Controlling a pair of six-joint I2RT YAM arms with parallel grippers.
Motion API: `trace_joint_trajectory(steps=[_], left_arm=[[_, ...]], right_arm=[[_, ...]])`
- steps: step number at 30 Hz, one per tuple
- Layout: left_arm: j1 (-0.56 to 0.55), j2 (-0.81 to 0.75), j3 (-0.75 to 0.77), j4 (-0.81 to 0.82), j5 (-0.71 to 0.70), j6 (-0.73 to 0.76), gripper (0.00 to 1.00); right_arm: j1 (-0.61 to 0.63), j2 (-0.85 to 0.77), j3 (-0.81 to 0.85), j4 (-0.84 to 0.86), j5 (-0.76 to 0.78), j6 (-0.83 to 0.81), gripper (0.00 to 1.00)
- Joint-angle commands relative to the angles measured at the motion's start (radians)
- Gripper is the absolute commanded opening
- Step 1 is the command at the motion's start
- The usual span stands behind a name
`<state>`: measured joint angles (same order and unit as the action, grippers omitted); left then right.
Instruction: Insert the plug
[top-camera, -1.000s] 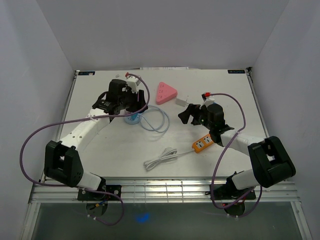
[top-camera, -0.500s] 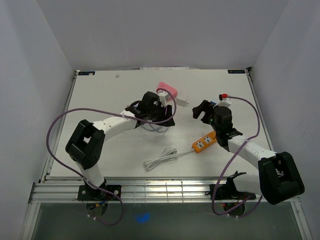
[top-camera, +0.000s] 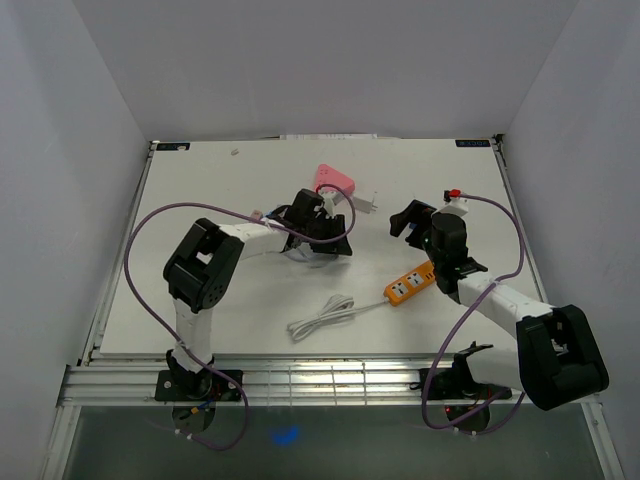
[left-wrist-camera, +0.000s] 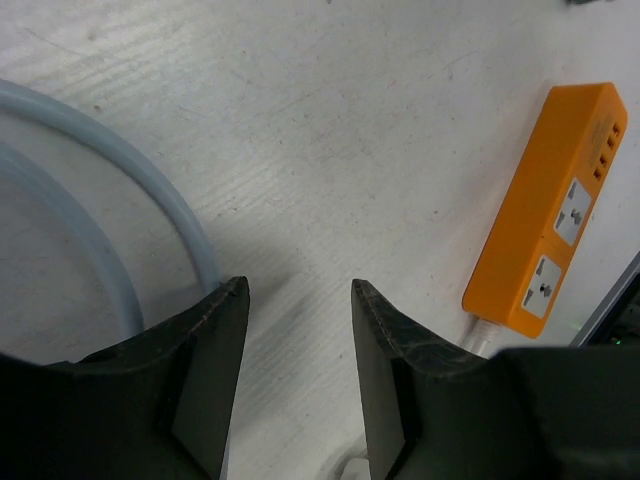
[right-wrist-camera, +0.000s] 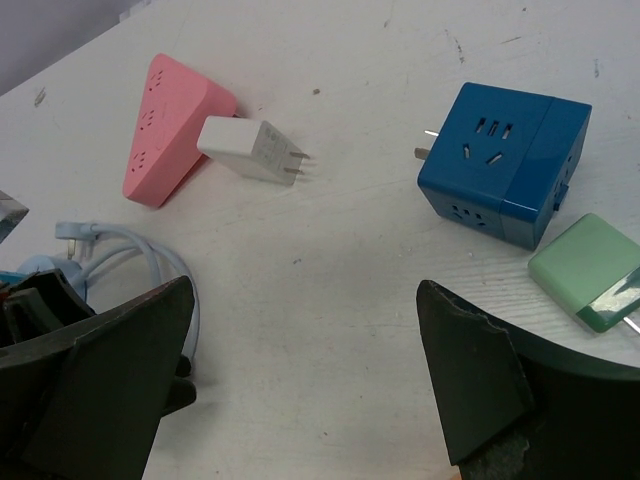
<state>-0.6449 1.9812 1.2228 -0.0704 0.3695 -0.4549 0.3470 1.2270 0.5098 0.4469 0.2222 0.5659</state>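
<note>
A small white plug (right-wrist-camera: 250, 150) with two prongs lies on the table, touching the pink triangular socket block (right-wrist-camera: 165, 125). From above the plug (top-camera: 367, 202) and the block (top-camera: 335, 180) sit at the back centre. My left gripper (top-camera: 332, 240) is low over the pale blue cable (left-wrist-camera: 150, 190). It (left-wrist-camera: 300, 290) is open, with only bare table between its fingers. My right gripper (right-wrist-camera: 305, 290) is wide open and empty, hovering in front of the plug. The orange power strip (top-camera: 412, 282) lies under the right arm and also shows as the orange power strip (left-wrist-camera: 560, 210) in the left wrist view.
A blue cube socket (right-wrist-camera: 505, 165) and a green adapter (right-wrist-camera: 590, 270) lie to the right of the plug. A coiled white cord (top-camera: 322, 318) runs from the orange strip toward the front centre. The blue cable's own plug end (right-wrist-camera: 70, 232) lies near the left arm.
The left arm has swung from the back left to the table's centre, low over the blue cable, and its jaws have narrowed a little. The right gripper has shifted slightly right.
</note>
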Motion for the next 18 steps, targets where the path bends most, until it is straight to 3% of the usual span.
trace_joint_trajectory(steps=[1,11,12,18], left_arm=[[0.077,-0.057,-0.052,0.061,0.045,-0.039,0.56],[0.296,-0.226,-0.27,0.055,0.017,0.01,0.53],[0.377,-0.275,-0.319,0.06,0.028,0.018,0.53],[0.426,-0.376,-0.342,0.023,-0.029,0.041,0.53]], right_arm=[[-0.006,0.005,0.015,0.018,-0.018,-0.006,0.97],[-0.011,0.029,0.024,0.022,-0.053,-0.008,0.97],[-0.013,0.032,0.024,0.027,-0.064,-0.009,0.97],[-0.011,0.04,0.022,0.041,-0.089,-0.012,0.97]])
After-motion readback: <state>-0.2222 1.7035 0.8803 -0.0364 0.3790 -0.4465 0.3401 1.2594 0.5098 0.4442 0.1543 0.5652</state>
